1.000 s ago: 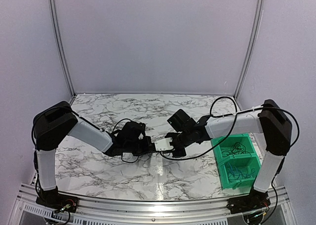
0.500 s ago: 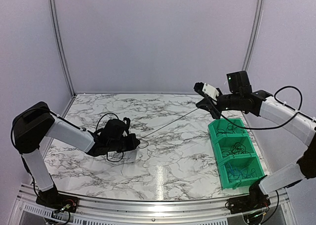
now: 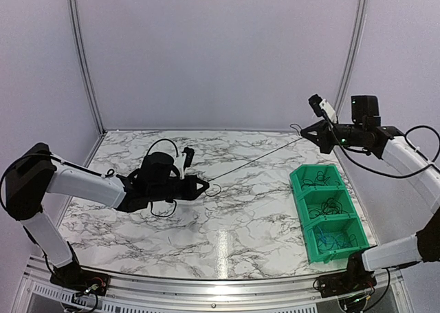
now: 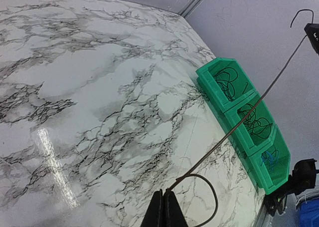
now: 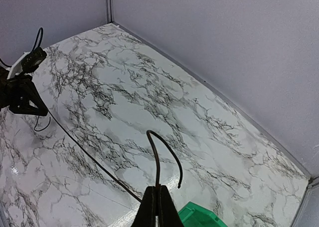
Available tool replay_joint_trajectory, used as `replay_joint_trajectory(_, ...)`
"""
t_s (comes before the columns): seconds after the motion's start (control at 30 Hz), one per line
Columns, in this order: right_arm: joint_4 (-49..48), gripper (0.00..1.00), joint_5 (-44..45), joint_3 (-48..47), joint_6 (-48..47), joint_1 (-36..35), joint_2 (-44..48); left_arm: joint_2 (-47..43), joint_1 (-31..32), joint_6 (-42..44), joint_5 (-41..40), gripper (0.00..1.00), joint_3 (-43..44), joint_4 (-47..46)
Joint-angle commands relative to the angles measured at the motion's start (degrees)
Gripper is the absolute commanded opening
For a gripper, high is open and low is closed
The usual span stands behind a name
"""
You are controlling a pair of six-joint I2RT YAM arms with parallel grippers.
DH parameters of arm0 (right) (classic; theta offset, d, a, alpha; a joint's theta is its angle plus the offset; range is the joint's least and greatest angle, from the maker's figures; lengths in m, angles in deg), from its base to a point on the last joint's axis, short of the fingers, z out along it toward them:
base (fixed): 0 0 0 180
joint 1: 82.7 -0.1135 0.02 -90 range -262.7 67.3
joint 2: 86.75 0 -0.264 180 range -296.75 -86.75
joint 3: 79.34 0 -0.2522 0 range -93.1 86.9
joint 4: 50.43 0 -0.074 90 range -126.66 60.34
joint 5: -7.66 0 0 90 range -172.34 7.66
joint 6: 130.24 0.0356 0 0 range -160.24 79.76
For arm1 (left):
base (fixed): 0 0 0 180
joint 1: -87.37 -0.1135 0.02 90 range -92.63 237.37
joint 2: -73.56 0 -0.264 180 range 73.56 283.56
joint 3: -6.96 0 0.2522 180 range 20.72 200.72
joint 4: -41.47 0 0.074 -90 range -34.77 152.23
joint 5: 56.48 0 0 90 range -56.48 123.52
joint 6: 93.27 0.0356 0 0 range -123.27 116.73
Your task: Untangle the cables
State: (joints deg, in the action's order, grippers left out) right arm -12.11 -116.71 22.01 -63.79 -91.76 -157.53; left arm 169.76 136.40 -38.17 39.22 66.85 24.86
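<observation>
Marble-veined tabletop [image 3: 240, 223] stretched under one black cable [image 3: 254, 159], which ran taut from well left of the green bin [image 3: 297, 196] up to a point above the bin's far end. My left gripper [image 3: 205, 186], well left of the bin, was pinched shut on the lower end, a small loop curling past its tips. My right gripper [image 3: 304, 130], above the bin's far corner, was clamped on the other end, a hooked tail sticking out. I judged the pull should ease now, with both pinches kept firm and no jerking. A second earlier both grippers had sat together left of the bin; since then they had drawn far apart.
</observation>
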Motion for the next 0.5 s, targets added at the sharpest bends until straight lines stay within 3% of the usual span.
replay_joint_trajectory(0.0, 3.5, 0.00, 3.6, 0.7, -3.5, 5.8, 6.2, -1.2, 0.9, 3.0, -1.0, 0.00, 4.2, 7.8)
replay_joint_trajectory(0.23, 10.0, 0.00, 12.3, 7.5, -10.4, 12.5, 14.3, 6.7, 5.5, 4.0, 0.2, 0.00, 18.3, 7.8)
replay_joint_trajectory(0.47, 16.5, 0.00, 19.8, 17.6, -19.2, 13.3, 20.0, 21.1, 8.9, 2.3, 3.0, 0.00, 36.2, 9.8)
